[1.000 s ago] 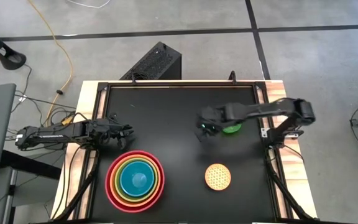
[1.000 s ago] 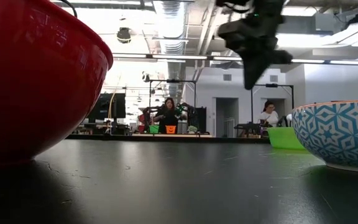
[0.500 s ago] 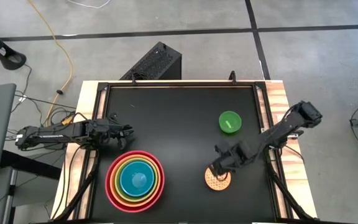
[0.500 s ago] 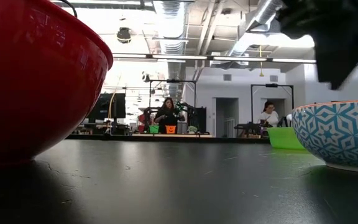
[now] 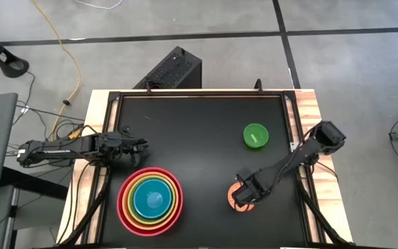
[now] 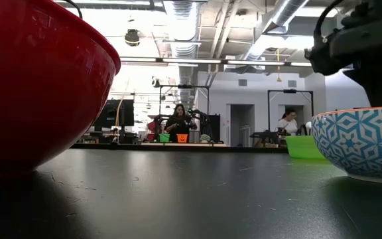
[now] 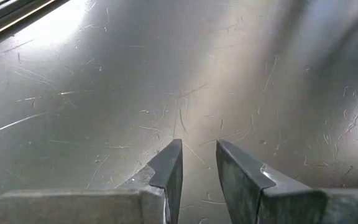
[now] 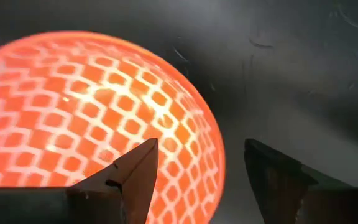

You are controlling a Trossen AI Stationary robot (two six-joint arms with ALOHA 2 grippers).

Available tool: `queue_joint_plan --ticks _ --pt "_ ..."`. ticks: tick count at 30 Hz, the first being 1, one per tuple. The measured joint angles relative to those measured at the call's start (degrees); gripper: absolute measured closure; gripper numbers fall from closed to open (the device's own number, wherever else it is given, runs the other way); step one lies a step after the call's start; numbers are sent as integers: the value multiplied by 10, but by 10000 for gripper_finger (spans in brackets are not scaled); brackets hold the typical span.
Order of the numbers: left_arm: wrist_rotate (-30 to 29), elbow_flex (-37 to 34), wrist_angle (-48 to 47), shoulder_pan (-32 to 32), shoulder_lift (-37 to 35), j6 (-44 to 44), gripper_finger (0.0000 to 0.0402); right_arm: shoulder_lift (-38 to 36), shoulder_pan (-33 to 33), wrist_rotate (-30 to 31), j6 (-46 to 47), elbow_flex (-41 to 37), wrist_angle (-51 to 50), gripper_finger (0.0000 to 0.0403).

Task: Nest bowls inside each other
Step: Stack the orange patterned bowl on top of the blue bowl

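The red-pink, orange, lime green and blue bowls (image 5: 150,200) sit nested at the near left; the red wall (image 6: 38,79) fills the low view's left. The smallest green bowl (image 5: 256,135) stands alone at the far right. The patterned bowl (image 8: 98,118) rests on its base near the front right, its blue-starred outside (image 6: 360,143) showing in the low view. My right gripper (image 5: 242,196) hangs over it, pointing down and open (image 8: 201,149), one finger above the bowl's inside, the other outside its rim. My left gripper (image 5: 140,145) waits by the stack, fingers slightly apart (image 7: 199,155).
Bare black tabletop (image 5: 199,138) lies between the stack and the two loose bowls. Wooden rails (image 5: 309,117) edge the table's sides. People sit at desks far behind the table (image 6: 179,123).
My right gripper has swung from beside the green bowl toward the table's near edge and come down over the patterned bowl. The green bowl, half covered by the arm before, now shows whole where it stood.
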Motion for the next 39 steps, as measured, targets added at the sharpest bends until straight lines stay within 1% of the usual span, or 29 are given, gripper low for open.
queue_joint_plan --ticks 3,6,9,12,13,14,19,21,23,25,28,31,33,36,39 --pt "0 0 0 0 0 0 315 5 -1 -3 -13 0 3 161" --pt "0 0 0 0 0 0 315 4 -1 -2 -20 1 6 200" --pt "0 0 0 0 0 0 315 4 -1 -2 -31 1 -1 268" --pt "0 0 0 0 0 0 315 4 -2 0 -48 1 -15 355" --pt "0 0 0 0 0 0 315 2 -5 1 -48 2 -20 376" --pt "0 0 0 0 0 0 315 -1 -6 1 -48 3 -21 385" --pt "0 0 0 0 0 0 315 -34 -20 2 -51 1 -29 388" --pt "0 0 0 0 0 0 315 -60 -28 20 -50 7 -37 396" --pt "0 0 0 0 0 0 315 -88 -36 62 -50 22 -35 398" --pt "0 0 0 0 0 0 315 -106 -48 104 -54 42 -7 398" --pt "0 0 0 0 0 0 315 -112 -69 149 -121 73 62 400" --pt "0 0 0 0 0 0 315 -85 -96 154 -223 119 177 400" --pt "0 0 0 0 0 0 315 -53 -113 150 -295 158 233 401" --pt "0 0 0 0 0 0 315 12 -136 119 -383 238 276 402" --pt "0 0 0 0 0 0 315 85 -153 79 -450 331 276 402"
